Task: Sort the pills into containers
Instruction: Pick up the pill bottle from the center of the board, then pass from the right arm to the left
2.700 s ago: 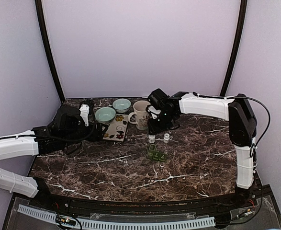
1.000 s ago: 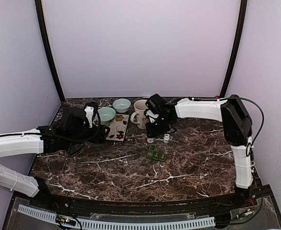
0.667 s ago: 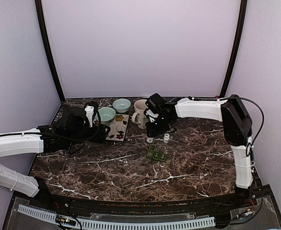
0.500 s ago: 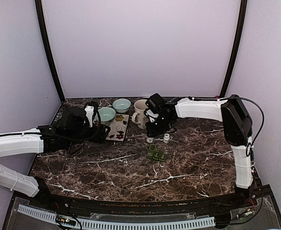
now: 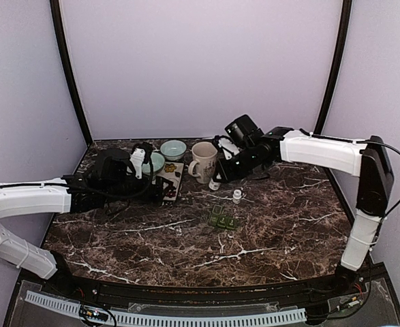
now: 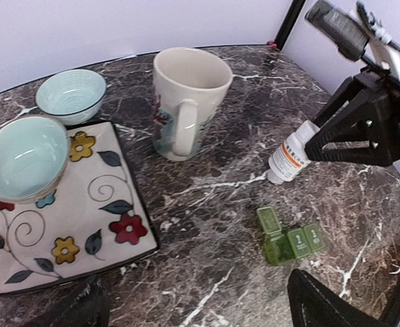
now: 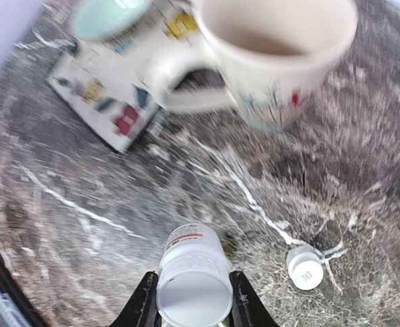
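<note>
1. Right gripper (image 7: pixel 194 303) is clamped on the white pill bottle (image 6: pixel 291 153), holding it tilted just right of the mug (image 6: pixel 182 102)
2. Left gripper (image 6: pixel 203 315) is spread wide and empty, near the flowered plate (image 6: pixel 111 225)
3. Green pill organizer (image 6: pixel 287 240) lies nearer

My right gripper (image 7: pixel 194 306) clamps a white bottle (image 7: pixel 193 269). A small white bottle stands near it on the table (image 7: pixel 63 225); mug (image 7: pixel 274 54) and flowered plate (image 7: pixel 118 88) beyond.

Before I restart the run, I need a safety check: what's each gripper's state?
Left gripper: open, holding nothing.
Right gripper: closed on the white pill bottle.
</note>
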You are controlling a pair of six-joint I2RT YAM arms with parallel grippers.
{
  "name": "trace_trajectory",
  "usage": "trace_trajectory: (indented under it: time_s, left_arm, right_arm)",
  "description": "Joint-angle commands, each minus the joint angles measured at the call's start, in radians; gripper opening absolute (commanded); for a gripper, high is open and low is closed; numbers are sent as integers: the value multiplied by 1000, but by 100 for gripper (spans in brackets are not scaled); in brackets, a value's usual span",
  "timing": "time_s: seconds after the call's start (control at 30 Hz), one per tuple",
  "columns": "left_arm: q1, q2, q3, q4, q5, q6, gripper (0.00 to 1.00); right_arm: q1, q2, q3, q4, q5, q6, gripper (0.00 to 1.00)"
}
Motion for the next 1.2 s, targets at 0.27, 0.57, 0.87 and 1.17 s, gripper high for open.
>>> trace_trajectory:
  time_s: [0.27,0.57,0.87,1.17]
  left_arm:
    - [73,73,147,216,412,-147,98]
    - [207,142,139,499,730,-403,96]
    - [243,280,153,809,955,-665,77]
    - [243,324,164,956,999,-782,74]
  right_arm:
    - [-12,-277,-65,196,-260,30,0]
    - [-54,-332,-99,358,-461,114,0]
    - [-62,-303,-104,472,-559,184,0]
    - [-64,-263,-106,528,-588,234,0]
